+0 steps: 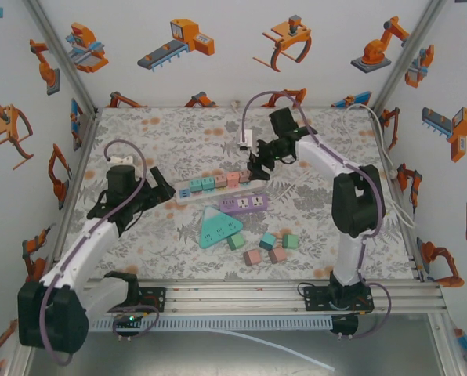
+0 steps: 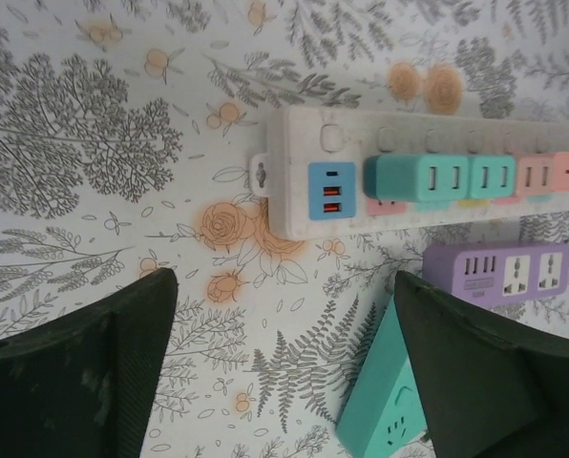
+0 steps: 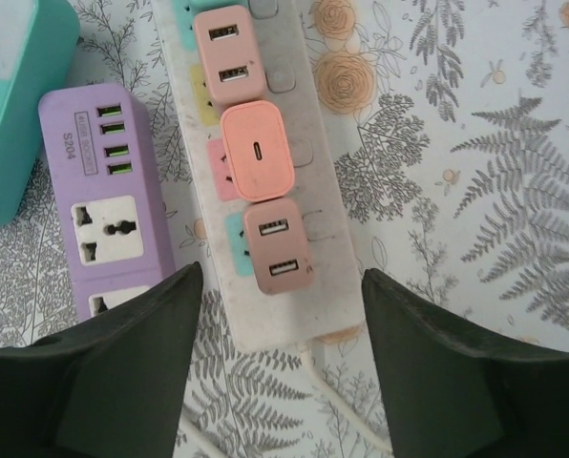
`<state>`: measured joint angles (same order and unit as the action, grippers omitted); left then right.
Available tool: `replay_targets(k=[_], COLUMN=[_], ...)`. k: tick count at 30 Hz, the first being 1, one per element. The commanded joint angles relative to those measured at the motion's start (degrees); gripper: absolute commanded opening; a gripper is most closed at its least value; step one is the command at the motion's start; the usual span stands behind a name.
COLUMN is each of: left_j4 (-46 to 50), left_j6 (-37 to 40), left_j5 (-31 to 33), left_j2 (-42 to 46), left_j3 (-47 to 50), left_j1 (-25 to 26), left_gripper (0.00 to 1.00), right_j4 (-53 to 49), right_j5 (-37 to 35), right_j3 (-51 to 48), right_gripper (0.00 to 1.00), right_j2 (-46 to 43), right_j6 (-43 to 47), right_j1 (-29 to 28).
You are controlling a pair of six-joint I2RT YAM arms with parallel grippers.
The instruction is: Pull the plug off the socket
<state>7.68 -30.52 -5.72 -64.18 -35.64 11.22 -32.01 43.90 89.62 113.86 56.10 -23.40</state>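
While the end plug (image 3: 278, 245) sits seated, you have: right jaws, spread, straddling it on the socket strip (image 3: 342, 272); left jaws, spread, just short of the strip's other end. Outstanding: grip, pull.

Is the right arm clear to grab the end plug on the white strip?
Probably yes: the right tool hangs open astride the white strip, end plug just ahead, nothing between.
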Motion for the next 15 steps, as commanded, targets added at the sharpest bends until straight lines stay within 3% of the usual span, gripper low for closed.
replay_targets(k=[1, 15], left_j4=[-4.91, -9.57], left_j6=[-1.01, 0.21], left_j5=[-4.25, -7.22], left_j2=[-4.01, -19.71], left_j3=[-1.57, -6.85], left_j1=[-0.88, -1.03], left_gripper=[0.77, 0.49], right_j4=[0.25, -3.83], right_j5=[4.53, 3.08], right_j3=[1.92, 4.4], right_gripper=[0.57, 0.3], right_j2=[2.46, 6.57], right_j6=[0.72, 3.12], right_j1=[-0.32, -2.14])
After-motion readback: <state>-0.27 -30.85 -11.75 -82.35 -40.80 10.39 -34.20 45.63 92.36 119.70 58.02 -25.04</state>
